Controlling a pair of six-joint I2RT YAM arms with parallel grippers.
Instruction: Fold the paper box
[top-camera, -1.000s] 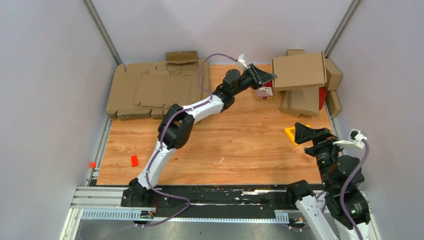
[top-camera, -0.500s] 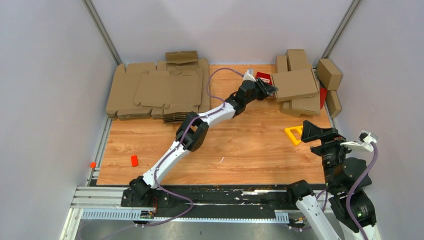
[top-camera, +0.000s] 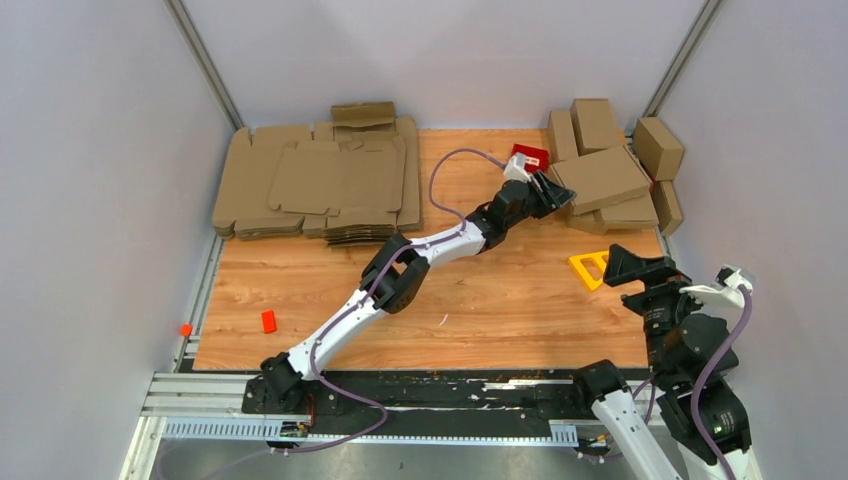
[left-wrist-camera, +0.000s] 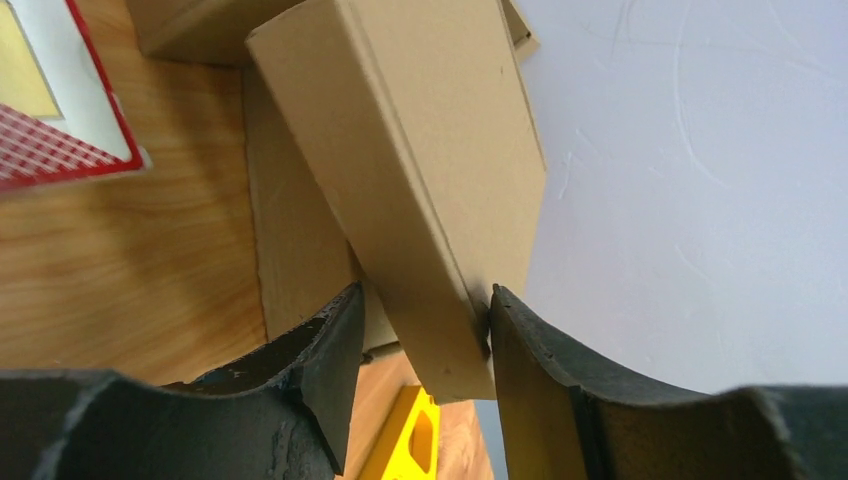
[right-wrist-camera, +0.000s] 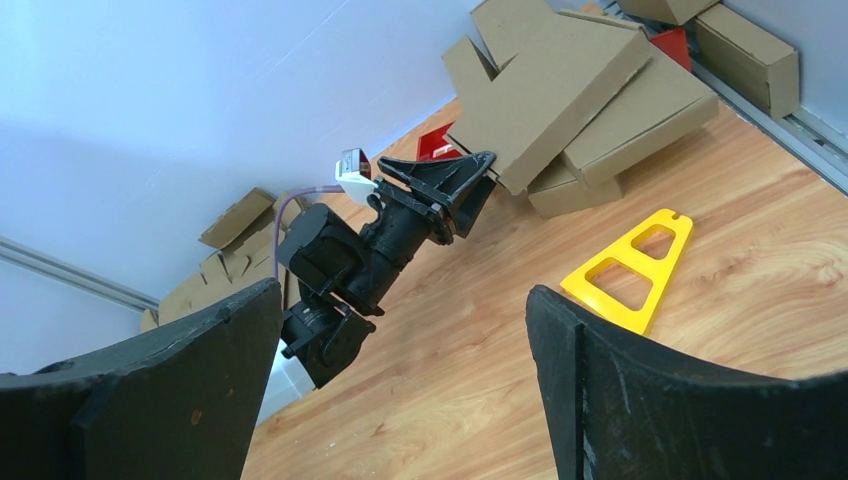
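The paper box (top-camera: 605, 178) is a folded shallow brown cardboard mailer, lying tilted on a pile of similar boxes at the far right. My left gripper (top-camera: 548, 192) reaches out to its near left corner. In the left wrist view the box (left-wrist-camera: 430, 150) sits between the fingers of the left gripper (left-wrist-camera: 425, 300); the right finger touches it, and the left finger is close against it. The right wrist view also shows the box (right-wrist-camera: 560, 85). My right gripper (top-camera: 622, 265) is open and empty above the table's right side (right-wrist-camera: 402, 292).
A thick stack of flat brown blanks (top-camera: 320, 185) lies at the back left. A small red carton (top-camera: 530, 156) is behind the left gripper. More folded boxes (top-camera: 655, 145) lie along the right wall. A yellow triangle (top-camera: 590, 266) and a small red block (top-camera: 268, 320) lie on the table.
My left arm has stretched right and lowered the box from above the pile onto it. My right arm has shifted slightly to the right.
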